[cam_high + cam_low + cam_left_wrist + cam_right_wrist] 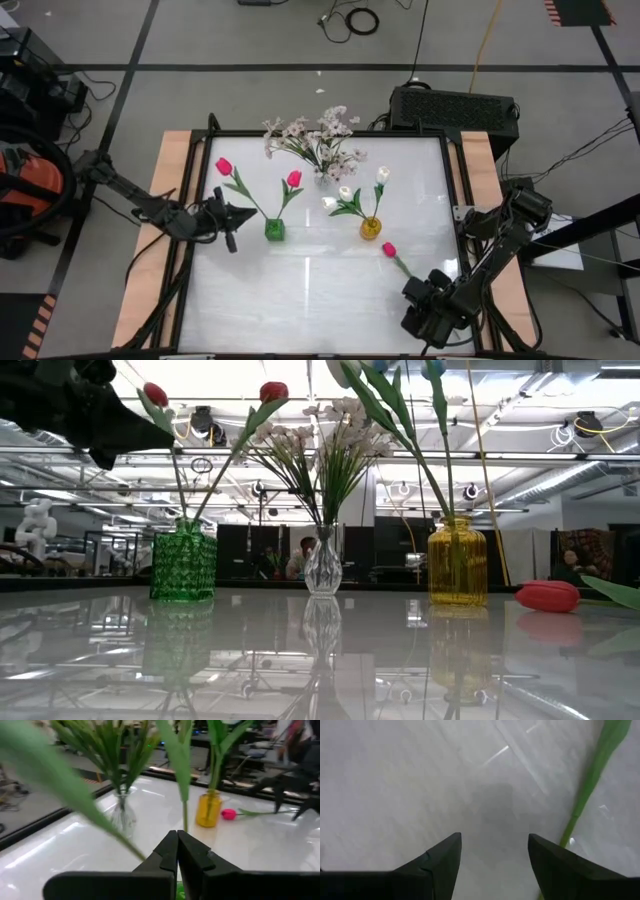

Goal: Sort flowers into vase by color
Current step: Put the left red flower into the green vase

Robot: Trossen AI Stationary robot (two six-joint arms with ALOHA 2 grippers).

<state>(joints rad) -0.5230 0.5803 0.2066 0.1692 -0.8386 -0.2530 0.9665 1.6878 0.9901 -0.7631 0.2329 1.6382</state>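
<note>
Two magenta-pink tulips stand in the green vase. Bushy pale sprays fill the clear vase, and white tulips stand in the yellow vase. One more pink tulip lies flat on the table at the right, its stem running toward the near right corner. My left gripper is shut and empty, level, just left of the green vase's stems. My right gripper hangs open over the table, pointing down, beside the lying tulip's stem end. My left gripper's shut fingertips stand right at the stems above the green vase. Nothing is between the fingers, and I cannot tell whether they touch a stem.
The three vases stand in a loose row across the table's far half. The white tabletop is bare in its near half but for the lying tulip. A black frame and wooden side boards edge the table. A black box sits beyond the far right corner.
</note>
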